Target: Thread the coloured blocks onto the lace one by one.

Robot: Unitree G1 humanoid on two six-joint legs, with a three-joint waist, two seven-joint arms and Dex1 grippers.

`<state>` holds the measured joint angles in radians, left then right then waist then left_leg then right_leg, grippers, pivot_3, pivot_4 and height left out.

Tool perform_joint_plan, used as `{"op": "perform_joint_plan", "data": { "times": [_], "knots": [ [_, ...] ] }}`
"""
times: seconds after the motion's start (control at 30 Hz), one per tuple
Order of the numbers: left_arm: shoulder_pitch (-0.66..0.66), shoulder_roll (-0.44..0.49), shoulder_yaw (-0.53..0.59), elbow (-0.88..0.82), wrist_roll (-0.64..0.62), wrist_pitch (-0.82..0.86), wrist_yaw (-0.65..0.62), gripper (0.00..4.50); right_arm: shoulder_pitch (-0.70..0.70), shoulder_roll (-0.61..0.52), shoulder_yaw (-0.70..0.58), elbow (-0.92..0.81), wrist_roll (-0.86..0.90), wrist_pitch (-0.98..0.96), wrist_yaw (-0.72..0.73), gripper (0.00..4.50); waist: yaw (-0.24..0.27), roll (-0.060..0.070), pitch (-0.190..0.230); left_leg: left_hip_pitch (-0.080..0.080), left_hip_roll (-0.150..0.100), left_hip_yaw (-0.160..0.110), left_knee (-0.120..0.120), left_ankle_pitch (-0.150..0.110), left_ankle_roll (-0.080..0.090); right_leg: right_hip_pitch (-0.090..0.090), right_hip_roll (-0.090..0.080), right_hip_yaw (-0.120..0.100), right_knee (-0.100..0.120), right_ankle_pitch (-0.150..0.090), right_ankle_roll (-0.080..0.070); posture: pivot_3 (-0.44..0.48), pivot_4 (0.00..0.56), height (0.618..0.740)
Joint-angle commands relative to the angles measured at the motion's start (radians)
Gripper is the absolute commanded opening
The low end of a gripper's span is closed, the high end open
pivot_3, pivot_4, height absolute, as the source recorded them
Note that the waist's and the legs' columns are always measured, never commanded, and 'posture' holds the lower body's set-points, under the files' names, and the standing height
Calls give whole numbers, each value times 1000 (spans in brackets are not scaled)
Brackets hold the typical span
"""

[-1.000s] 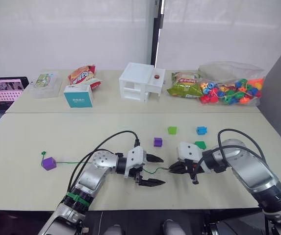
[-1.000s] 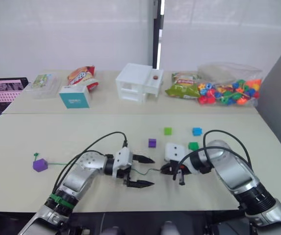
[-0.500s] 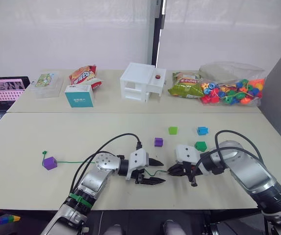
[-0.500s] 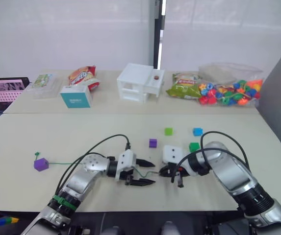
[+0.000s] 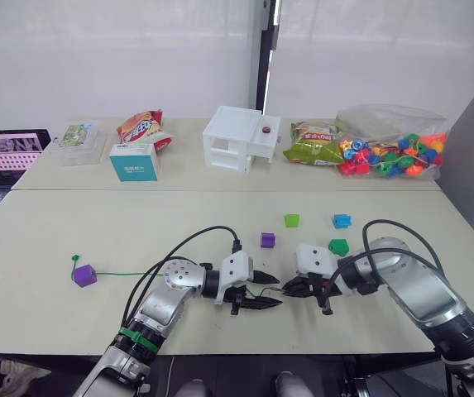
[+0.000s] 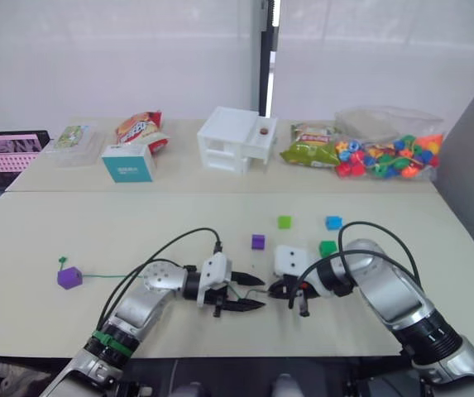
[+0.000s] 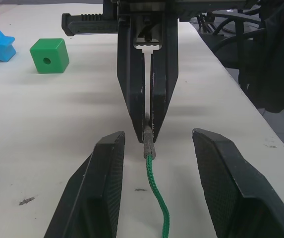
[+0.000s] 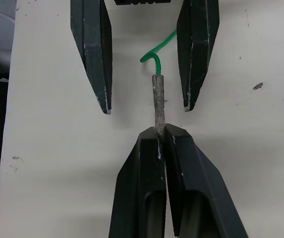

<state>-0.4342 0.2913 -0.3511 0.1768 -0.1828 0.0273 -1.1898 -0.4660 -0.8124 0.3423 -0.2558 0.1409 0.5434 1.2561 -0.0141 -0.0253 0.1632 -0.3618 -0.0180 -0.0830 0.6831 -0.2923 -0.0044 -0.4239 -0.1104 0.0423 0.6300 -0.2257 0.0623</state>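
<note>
Left gripper (image 5: 270, 291) and right gripper (image 5: 289, 287) meeting tip to tip low over the table, forearms angled inward. Left fingers (image 7: 102, 183) partly open; right fingers (image 8: 154, 173) pressed together, apparently pinching the lace (image 8: 158, 101) by its grey tip.

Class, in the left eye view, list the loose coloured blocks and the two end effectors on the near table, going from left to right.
Purple block on the lace → left end effector → right end effector → blue block.

Five coloured blocks (image 5: 267, 240), one lace (image 7: 155, 193)
</note>
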Motion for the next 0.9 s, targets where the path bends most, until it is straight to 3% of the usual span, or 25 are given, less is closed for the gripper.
{"op": "perform_joint_plan", "data": {
  "times": [0.03,0.23,0.77,0.9],
  "knots": [
    [-12,-4,8,-7,-19,-4,-7,1992,-9,-2,-14,-30,13,3,-5,0,0,0,0,0,0,0,0,0,0,0,0,0,0,0,0,0,150,740],
    [-17,5,0,-11,-8,-1,-11,124,-4,-5,-21,-37,18,6,-8,0,0,0,0,0,0,0,0,0,0,0,0,0,0,0,0,0,150,740],
    [-29,3,-4,8,-6,-7,-11,55,2,-17,-53,-64,72,72,-9,0,0,0,0,0,0,0,0,0,0,0,0,0,0,0,0,0,150,740],
    [-32,0,-1,16,-8,-11,-13,0,37,-78,-127,-123,131,136,-9,1357,5,0,0,0,0,0,0,0,0,0,0,0,0,0,0,0,150,740]
  ]
}}
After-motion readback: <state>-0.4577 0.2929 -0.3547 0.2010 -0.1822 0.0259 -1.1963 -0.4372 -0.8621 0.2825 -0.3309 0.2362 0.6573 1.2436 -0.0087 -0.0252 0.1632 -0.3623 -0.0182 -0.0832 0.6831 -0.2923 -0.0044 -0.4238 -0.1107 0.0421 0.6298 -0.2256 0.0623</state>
